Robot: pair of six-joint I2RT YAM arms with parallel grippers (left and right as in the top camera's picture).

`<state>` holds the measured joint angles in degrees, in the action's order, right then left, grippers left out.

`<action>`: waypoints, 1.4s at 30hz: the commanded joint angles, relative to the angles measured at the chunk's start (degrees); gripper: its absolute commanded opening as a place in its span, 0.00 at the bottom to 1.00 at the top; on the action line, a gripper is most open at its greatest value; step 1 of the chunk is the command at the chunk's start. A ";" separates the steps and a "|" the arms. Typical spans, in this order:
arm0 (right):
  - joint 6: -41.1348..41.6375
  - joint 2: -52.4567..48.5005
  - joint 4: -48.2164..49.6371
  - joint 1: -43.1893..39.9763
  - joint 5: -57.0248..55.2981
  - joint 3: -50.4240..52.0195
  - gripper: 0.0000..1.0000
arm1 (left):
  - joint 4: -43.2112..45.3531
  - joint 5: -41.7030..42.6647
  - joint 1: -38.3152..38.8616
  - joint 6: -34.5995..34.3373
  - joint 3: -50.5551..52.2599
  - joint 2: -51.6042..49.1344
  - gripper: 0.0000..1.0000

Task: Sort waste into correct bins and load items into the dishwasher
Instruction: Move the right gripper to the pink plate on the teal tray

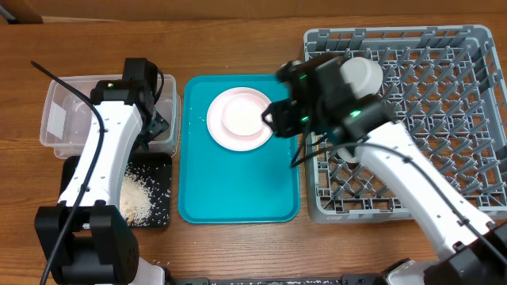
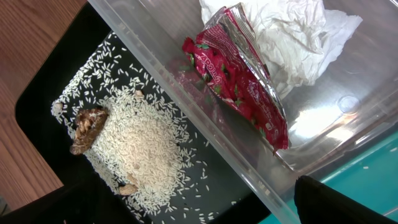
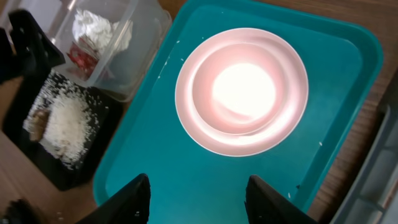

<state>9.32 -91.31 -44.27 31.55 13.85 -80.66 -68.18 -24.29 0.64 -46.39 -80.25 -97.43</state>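
The pale pink plate [image 1: 218,131] lies on the teal tray [image 1: 238,190] with the pink bowl [image 1: 244,113] on it. Both show in the right wrist view, plate [image 3: 186,118] and bowl [image 3: 242,90]. My right gripper [image 1: 276,117] [image 3: 199,205] is open and empty above the tray, just beside the plate. My left gripper [image 1: 154,127] hangs over the clear tub [image 1: 71,83] and the black tray [image 1: 162,206]; both fingers show, nothing held. The red wrapper [image 2: 239,81] and the napkin [image 2: 286,37] lie in the tub. Rice [image 2: 140,140] and brown scraps [image 2: 87,127] lie in the black tray.
The grey dish rack [image 1: 444,95] stands at the right, with a white round cup or bowl [image 1: 360,75] near its far left corner, partly behind my right arm. The teal tray sits between the bins and the rack.
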 commanded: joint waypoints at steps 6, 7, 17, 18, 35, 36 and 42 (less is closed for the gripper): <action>1.18 -7.80 4.48 6.29 -12.55 -0.76 0.56 | -0.13 -1.16 0.13 -0.37 -0.76 -0.52 1.00; 1.20 -9.18 5.42 6.34 -12.50 -0.76 0.57 | -0.13 -1.16 0.13 -0.37 -0.76 -0.52 1.00; 1.11 -15.82 17.73 6.32 -15.19 -0.76 0.58 | -0.13 -1.16 0.13 -0.35 -0.76 -0.52 1.00; 1.09 -15.93 19.50 6.32 -15.58 -0.76 0.58 | -0.13 -1.16 0.13 -0.35 -0.76 -0.52 1.00; 1.14 -21.55 27.93 7.02 -14.19 -0.74 0.62 | -0.13 -1.16 0.13 -0.35 -0.76 -0.52 1.00; 1.14 -22.14 27.98 7.02 -14.16 -0.74 0.62 | -0.13 -1.16 0.13 -0.37 -0.76 -0.52 1.00; 1.11 -24.83 28.37 7.02 -14.19 -0.74 0.62 | -0.13 -1.16 0.13 -0.37 -0.76 -0.52 1.00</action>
<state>10.44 -115.52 -16.49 38.30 -0.25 -80.64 -68.18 -24.29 0.64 -46.39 -80.25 -97.43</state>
